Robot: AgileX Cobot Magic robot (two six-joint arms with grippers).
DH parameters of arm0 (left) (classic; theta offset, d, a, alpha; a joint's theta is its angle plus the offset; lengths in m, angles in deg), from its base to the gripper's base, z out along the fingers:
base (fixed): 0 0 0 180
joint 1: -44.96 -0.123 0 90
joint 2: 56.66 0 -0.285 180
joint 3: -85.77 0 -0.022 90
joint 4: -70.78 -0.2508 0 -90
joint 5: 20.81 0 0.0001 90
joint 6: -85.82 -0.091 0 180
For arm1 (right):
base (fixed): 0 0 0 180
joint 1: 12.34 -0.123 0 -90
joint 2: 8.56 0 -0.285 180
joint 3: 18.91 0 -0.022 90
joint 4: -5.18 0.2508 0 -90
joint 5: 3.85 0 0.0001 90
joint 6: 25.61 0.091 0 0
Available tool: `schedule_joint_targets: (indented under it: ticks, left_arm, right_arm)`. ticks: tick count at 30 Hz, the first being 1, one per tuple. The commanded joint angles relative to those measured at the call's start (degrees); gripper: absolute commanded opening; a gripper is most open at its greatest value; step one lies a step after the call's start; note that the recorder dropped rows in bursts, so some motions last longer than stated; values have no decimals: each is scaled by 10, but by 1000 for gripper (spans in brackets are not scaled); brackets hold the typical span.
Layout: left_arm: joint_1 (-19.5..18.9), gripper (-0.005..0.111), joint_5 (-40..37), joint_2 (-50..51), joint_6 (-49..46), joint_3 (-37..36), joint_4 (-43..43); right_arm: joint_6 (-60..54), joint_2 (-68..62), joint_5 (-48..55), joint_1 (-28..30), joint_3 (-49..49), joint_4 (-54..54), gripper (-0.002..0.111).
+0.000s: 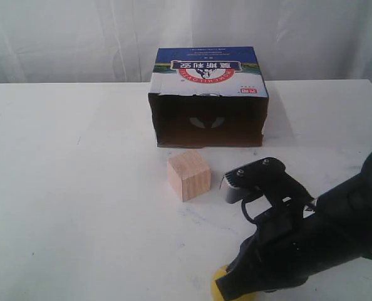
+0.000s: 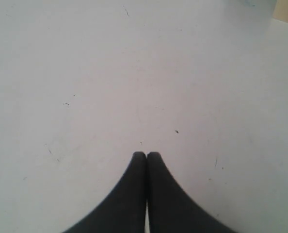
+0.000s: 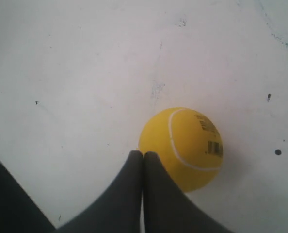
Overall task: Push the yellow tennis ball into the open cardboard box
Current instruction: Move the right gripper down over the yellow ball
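The open cardboard box [image 1: 209, 106] lies on its side at the back middle of the white table, its dark opening facing the front. The yellow tennis ball [image 1: 220, 288] peeks out at the bottom edge, mostly hidden under my right arm. In the right wrist view the tennis ball [image 3: 185, 148] rests against the tips of my shut right gripper [image 3: 143, 154], just to one side of them. My left gripper [image 2: 146, 155] is shut over bare table and does not show in the exterior view.
A pale wooden cube [image 1: 188, 174] stands on the table [image 1: 79, 188] in front of the box opening, between the ball and the box. My right arm [image 1: 299, 238] fills the lower right corner. White curtains hang behind the table.
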Motion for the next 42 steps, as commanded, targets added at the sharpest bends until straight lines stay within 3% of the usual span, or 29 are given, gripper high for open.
schedule_joint_targets:
  ticks: [1, 10, 16, 26, 42]
  left_arm:
    - [3, 0, -10, -3, -1, -2, -1]
    - [3, 0, -10, -3, -1, -2, -1]
    - [3, 0, -10, -3, -1, -2, -1]
    - [3, 0, -10, -3, -1, -2, -1]
    - [3, 0, -10, -3, -1, -2, -1]
  right_arm:
    - [-3, -24, -19, -3, -2, -3, 0]
    - [4, -53, -34, -2, -2, -15, 0]
    - [120, -53, -81, 5, -2, -124, 0]
    - [149, -23, -121, 47, -18, -178, 0]
    - [181, 5, -37, 50, -40, -185, 0]
